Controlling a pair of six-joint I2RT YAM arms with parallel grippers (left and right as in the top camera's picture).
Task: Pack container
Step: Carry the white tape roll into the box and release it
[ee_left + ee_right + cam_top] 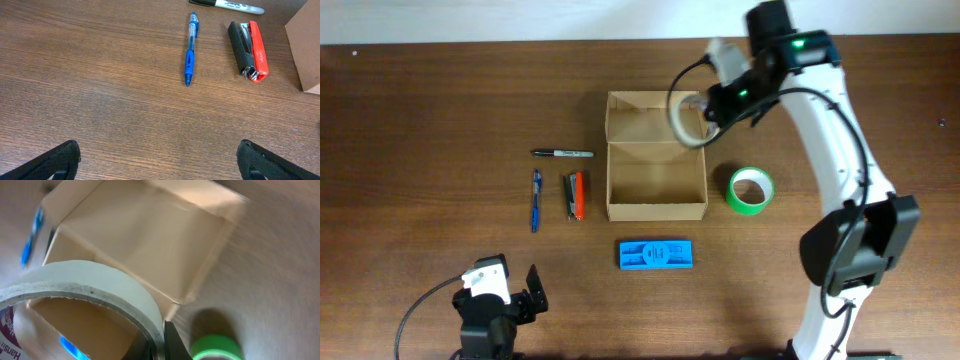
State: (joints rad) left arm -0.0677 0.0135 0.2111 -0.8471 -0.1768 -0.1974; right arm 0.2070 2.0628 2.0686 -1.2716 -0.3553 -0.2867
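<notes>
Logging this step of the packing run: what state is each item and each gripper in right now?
cardboard box, open, nothing inside
white tape roll, held in the air over the box's edge
right gripper, fingers shut on the roll
left gripper, open, empty
green tape roll, lying flat on the table
marker, capped
stapler, closed
blue case, closed
pen, lying on table

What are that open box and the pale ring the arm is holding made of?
The box looks like matte tan cardboard, with creased fold lines. The ring seems to be cream paper tape, probably masking tape, wound on a printed core.
</notes>
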